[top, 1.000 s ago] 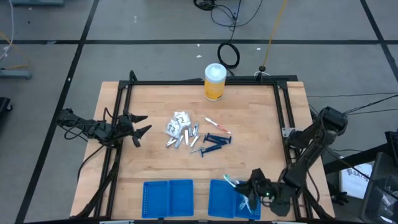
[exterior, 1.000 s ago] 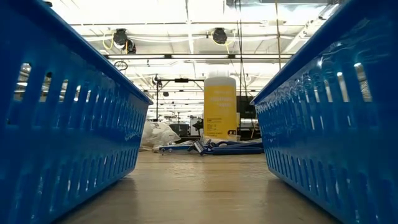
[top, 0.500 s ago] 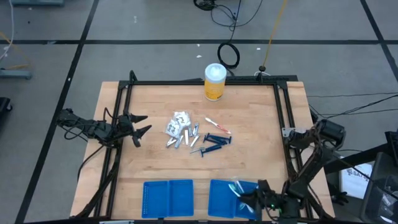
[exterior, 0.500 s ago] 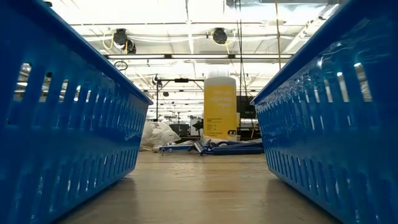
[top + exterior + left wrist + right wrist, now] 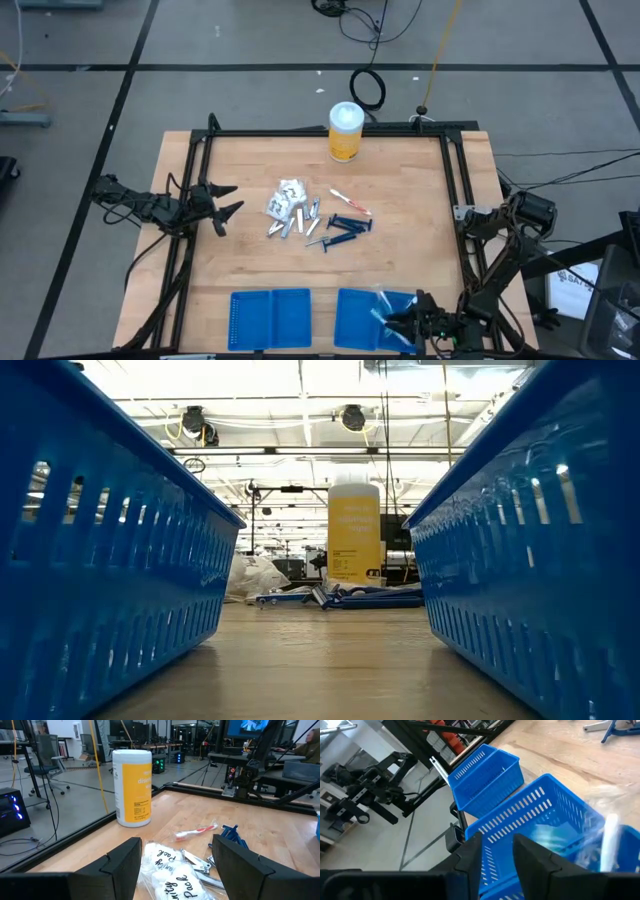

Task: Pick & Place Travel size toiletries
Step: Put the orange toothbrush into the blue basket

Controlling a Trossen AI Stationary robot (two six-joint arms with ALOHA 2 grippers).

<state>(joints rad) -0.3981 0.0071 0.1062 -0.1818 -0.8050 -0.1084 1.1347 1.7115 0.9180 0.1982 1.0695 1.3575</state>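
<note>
The toiletries lie in a heap (image 5: 312, 215) at mid-table: white packets (image 5: 165, 877), silver tubes (image 5: 293, 224), dark blue sticks (image 5: 347, 227) and a red-and-white brush (image 5: 197, 831). My left gripper (image 5: 228, 208) waits open at the table's left edge, pointing at the heap. My right gripper (image 5: 392, 322) hovers open over the right blue tray (image 5: 352, 322) at the near edge. A clear-wrapped brush (image 5: 609, 840) shows inside that tray, beside the fingers, not between them.
A second blue tray (image 5: 270, 320) sits left of the first along the near edge. The yellow canister (image 5: 345, 130) with a white lid stands at the far edge. A black frame (image 5: 320, 133) runs around the table. Bare wood lies between the heap and the trays.
My right gripper has moved toward the table's near edge, over the right tray. The clear-wrapped brush has shifted with it from the tray's far rim to farther inside the tray. The left arm and the heap have kept still.
</note>
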